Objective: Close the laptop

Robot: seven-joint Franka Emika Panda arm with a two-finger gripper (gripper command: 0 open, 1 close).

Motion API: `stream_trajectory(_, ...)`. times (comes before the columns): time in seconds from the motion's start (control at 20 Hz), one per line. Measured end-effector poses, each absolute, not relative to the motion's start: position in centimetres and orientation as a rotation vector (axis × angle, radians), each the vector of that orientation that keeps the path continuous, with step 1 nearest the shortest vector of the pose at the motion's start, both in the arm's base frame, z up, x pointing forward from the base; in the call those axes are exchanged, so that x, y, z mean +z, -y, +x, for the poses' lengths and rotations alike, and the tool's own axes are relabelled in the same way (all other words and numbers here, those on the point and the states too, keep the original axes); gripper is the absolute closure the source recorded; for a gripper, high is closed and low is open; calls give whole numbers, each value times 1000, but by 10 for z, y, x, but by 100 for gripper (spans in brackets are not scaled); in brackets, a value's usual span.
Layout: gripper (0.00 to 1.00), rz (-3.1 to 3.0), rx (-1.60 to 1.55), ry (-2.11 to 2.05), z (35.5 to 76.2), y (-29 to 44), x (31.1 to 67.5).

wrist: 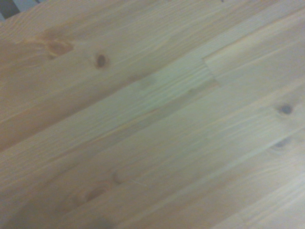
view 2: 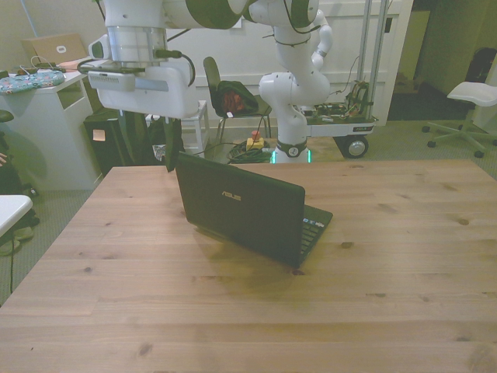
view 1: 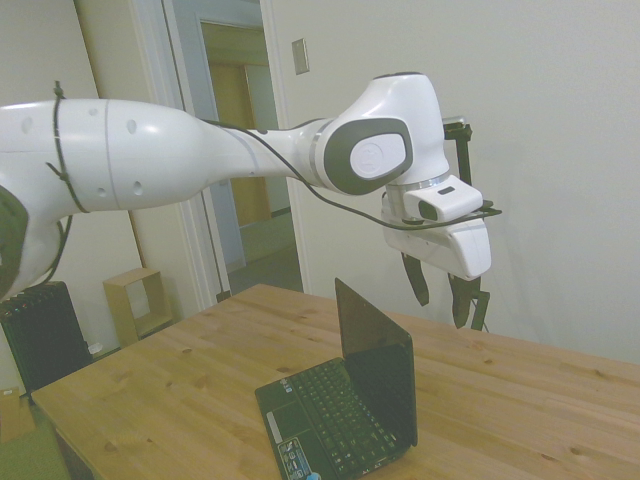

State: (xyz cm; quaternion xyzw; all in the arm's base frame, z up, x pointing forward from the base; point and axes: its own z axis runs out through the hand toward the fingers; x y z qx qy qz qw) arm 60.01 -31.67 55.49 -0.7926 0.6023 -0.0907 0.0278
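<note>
1. Side view: our gripper (view 1: 442, 292), fingers parted and empty, hangs at 2 o'clock from the laptop (view 1: 345, 405).
2. We judge nothing done yet: lid upright mid-table (view 2: 404, 233), untouched.

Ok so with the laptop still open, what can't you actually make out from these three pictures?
- Laptop screen and most of the keyboard: front view shows mainly the lid's back, which hides them.
- Palm-rest stickers: side view, too small to read, and the picture's bottom edge cuts the front corner.
- End effector fingers: front view, mostly lost against the dark background and beside the lid's corner.
- Laptop in the wrist view: absent; only blurred table boards show.
</note>
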Motion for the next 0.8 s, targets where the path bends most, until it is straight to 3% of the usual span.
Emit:
stream_trajectory(0.35,0,-2456,-228,-1797,647,259,534)
stream_trajectory(0.8,0,-2318,-122,-1939,625,250,520)
